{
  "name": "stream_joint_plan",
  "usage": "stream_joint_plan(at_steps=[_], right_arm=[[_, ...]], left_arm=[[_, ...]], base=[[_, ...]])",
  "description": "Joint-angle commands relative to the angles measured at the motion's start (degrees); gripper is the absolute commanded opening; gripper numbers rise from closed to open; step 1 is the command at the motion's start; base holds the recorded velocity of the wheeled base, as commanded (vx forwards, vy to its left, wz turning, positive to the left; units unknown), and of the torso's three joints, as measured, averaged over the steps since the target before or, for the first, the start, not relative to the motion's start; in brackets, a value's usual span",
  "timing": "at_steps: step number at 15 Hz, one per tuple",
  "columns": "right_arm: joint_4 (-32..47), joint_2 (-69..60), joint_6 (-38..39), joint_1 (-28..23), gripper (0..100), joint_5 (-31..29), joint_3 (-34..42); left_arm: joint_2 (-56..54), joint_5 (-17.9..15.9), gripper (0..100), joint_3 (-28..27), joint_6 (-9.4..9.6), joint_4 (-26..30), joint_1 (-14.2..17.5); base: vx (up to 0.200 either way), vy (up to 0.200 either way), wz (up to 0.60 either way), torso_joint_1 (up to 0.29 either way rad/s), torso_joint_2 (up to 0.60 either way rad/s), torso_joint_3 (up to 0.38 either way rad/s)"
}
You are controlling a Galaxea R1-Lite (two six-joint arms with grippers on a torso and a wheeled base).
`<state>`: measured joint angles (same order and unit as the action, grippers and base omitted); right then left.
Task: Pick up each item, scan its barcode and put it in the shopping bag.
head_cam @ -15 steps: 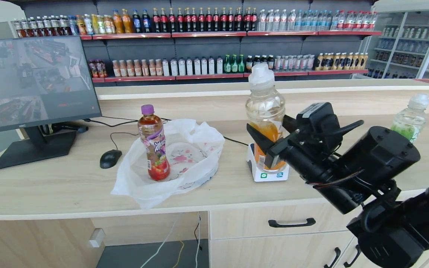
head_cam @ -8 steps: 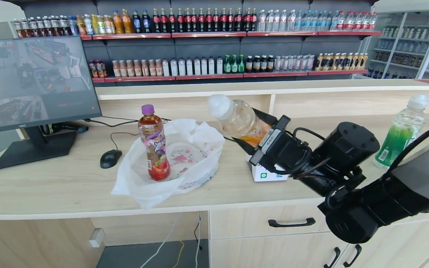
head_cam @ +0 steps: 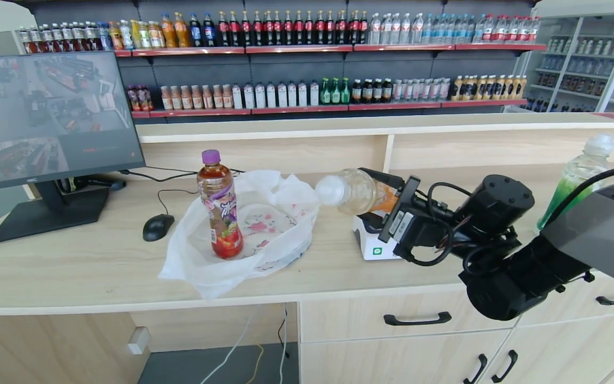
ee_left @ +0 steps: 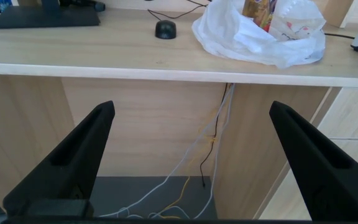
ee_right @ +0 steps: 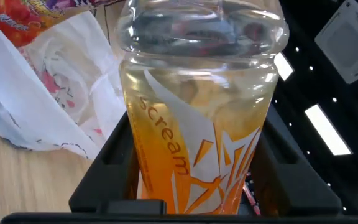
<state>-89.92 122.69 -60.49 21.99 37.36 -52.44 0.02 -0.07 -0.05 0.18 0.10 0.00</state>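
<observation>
the right gripper (head_cam: 387,198) was clamped on the bottle (head_cam: 352,191), held sideways just above the scanner (head_cam: 373,242), cap toward the bag (head_cam: 264,229). the step looked like scanning, or moving on to bagging; next it needed carrying over the bag's mouth and lowering beside the red bottle (head_cam: 220,208). the bottle was clear, with an orange label and pale cap. the left gripper (ee_left: 191,109) hung open

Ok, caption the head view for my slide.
Right pincer holds orange drink bottle sideways above scanner, cap toward shopping bag.

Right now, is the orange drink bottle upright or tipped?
Tipped: the bottle hangs sideways above the scanner, cap pointing toward the bag.
</observation>
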Motion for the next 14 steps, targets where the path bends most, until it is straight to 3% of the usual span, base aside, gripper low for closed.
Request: stream_joint_plan(at_steps=[1, 14], right_arm=[[-0.1, 1.0, -0.4, -0.5, 0, 0.3, 0.1], [-0.1, 2.9, -4.0, 0.2, 0, 2.8, 2.1]], left_arm=[[0.0, 0.0, 100, 0.0, -0.01, 0.0, 0.0], [0.0, 0.0, 100, 0.0, -0.01, 0.0, 0.1]], base=[[0.000, 0.000, 0.00, 0.000, 0.00, 0.000], [0.000, 0.000, 0.00, 0.000, 0.00, 0.000]])
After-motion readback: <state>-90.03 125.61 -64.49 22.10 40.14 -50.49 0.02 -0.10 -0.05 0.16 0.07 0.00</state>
